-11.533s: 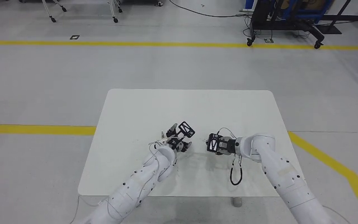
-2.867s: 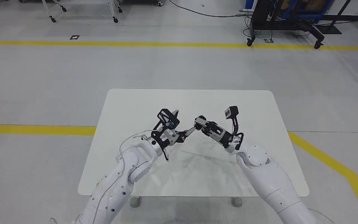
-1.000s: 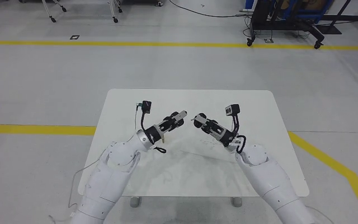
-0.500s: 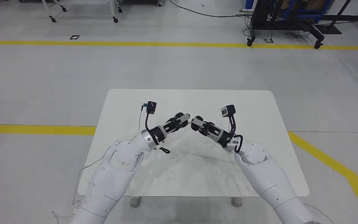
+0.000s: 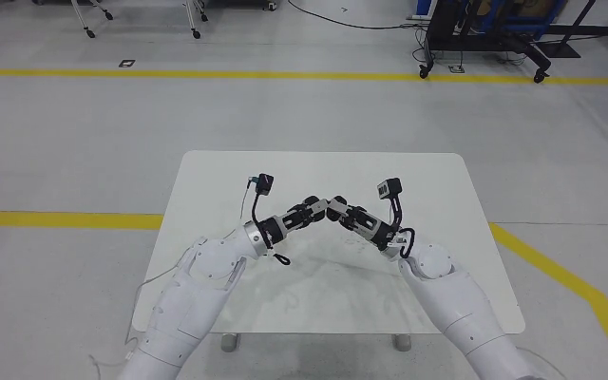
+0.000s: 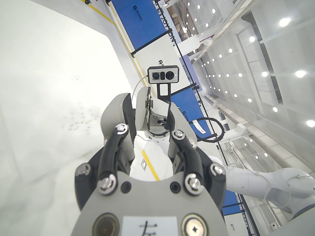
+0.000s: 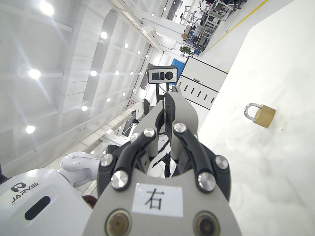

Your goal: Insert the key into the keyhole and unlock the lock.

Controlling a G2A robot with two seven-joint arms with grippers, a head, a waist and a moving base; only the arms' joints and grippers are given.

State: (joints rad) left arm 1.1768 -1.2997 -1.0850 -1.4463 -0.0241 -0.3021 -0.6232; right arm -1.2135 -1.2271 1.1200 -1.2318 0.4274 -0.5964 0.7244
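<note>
We see the padlock (image 7: 263, 119) lying flat on the table (image 7: 270, 57), shackle and brass body in one line, well apart from both grippers; which arm is nearer to it we cannot tell. Away from the padlock the right gripper (image 7: 169, 99) is clenched on a thin metal sliver, which we judge to be the key (image 7: 163, 114); the left gripper (image 6: 147, 105) is only partly open, its fingers straddling the right one's tip without gripping it, so we reckon a handover comes next.
</note>
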